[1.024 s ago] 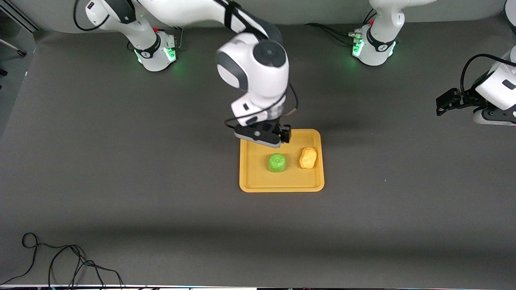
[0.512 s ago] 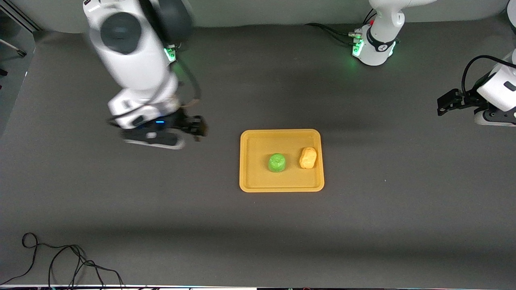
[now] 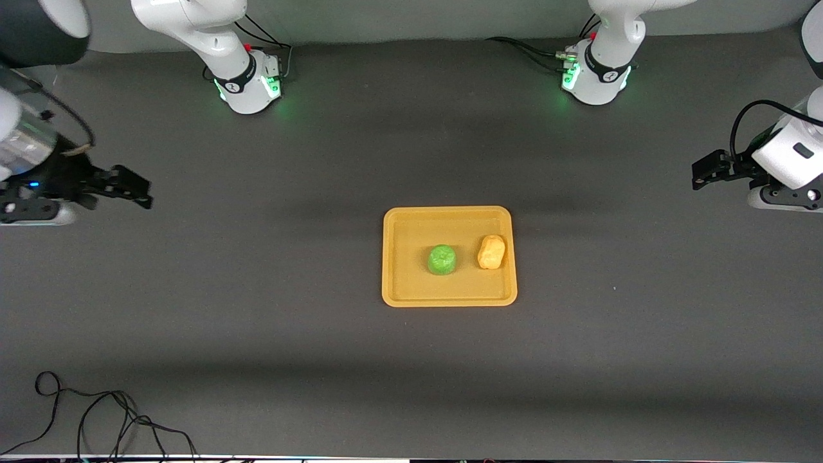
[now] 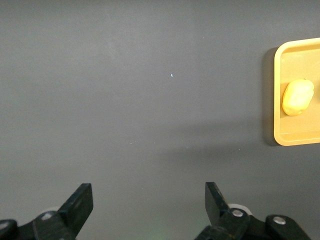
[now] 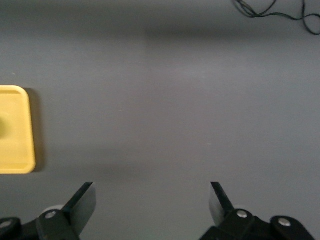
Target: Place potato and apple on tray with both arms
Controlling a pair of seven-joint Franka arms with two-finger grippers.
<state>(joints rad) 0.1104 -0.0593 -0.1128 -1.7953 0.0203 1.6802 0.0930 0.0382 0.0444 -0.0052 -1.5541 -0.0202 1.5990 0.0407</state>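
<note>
The orange-yellow tray (image 3: pixel 405 283) lies in the middle of the table. The green apple (image 3: pixel 442 259) sits on it near its centre. The yellow-tan potato (image 3: pixel 491 251) lies beside the apple, toward the left arm's end. My right gripper (image 3: pixel 138 190) is open and empty over bare table at the right arm's end. My left gripper (image 3: pixel 697 175) is open and empty over bare table at the left arm's end. The left wrist view shows its open gripper (image 4: pixel 148 197), the potato (image 4: pixel 298 97) and the tray's rim (image 4: pixel 280 135). The right wrist view shows its open gripper (image 5: pixel 152 195) and a tray corner (image 5: pixel 20 150).
The two arm bases (image 3: pixel 247 80) (image 3: pixel 595 77) stand with green lights along the table edge farthest from the front camera. A loose black cable (image 3: pixel 96 418) lies near the table's front edge at the right arm's end; it also shows in the right wrist view (image 5: pixel 270 12).
My right arm has swung from over the tray's edge out to the right arm's end of the table. The apple, potato and tray have not moved. The left arm barely shifted.
</note>
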